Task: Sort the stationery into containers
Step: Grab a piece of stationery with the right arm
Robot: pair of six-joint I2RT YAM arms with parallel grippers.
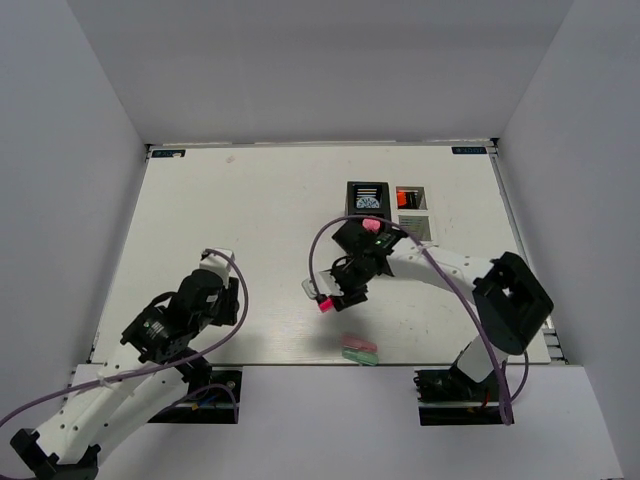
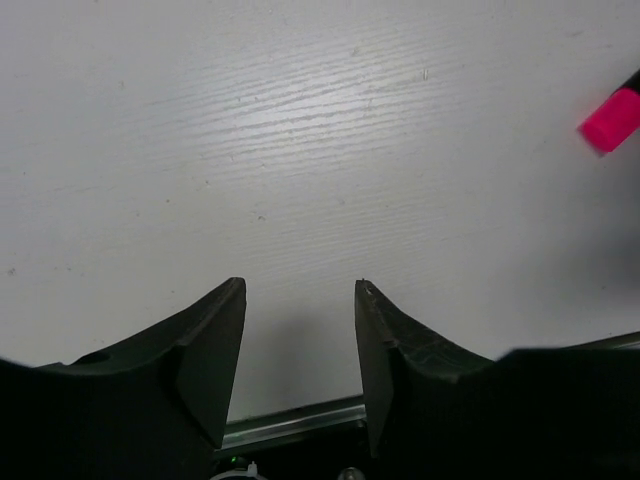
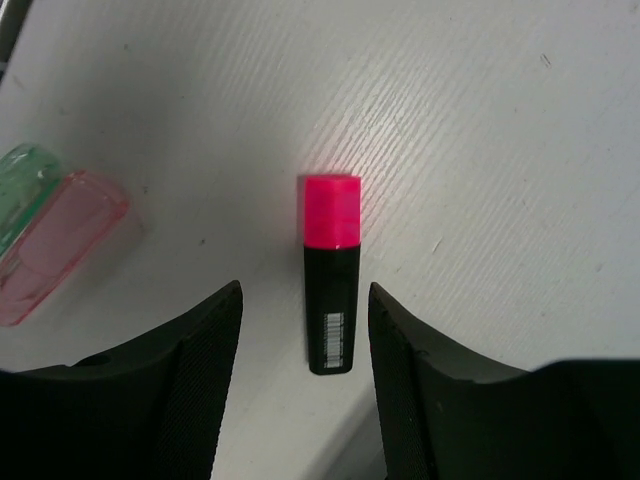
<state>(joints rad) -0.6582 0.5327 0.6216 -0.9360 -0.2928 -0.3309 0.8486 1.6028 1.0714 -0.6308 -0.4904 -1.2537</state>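
A black marker with a pink cap (image 3: 333, 275) lies flat on the white table, cap pointing away. My right gripper (image 3: 305, 290) is open and low over it, with the marker's body between the fingers and apart from both. In the top view the marker's cap (image 1: 325, 304) pokes out under the right gripper (image 1: 342, 292). A pastel pink piece (image 3: 60, 240) and a green piece (image 3: 25, 185) lie side by side in front of the marker. The black bin (image 1: 367, 198) and the white bin (image 1: 413, 212) stand at the back. My left gripper (image 2: 300, 285) is open and empty over bare table.
The white bin holds something orange (image 1: 408, 199). The pink and green pieces (image 1: 360, 350) lie close to the table's front edge. The marker's pink cap (image 2: 612, 118) shows at the upper right of the left wrist view. White walls enclose the table on three sides.
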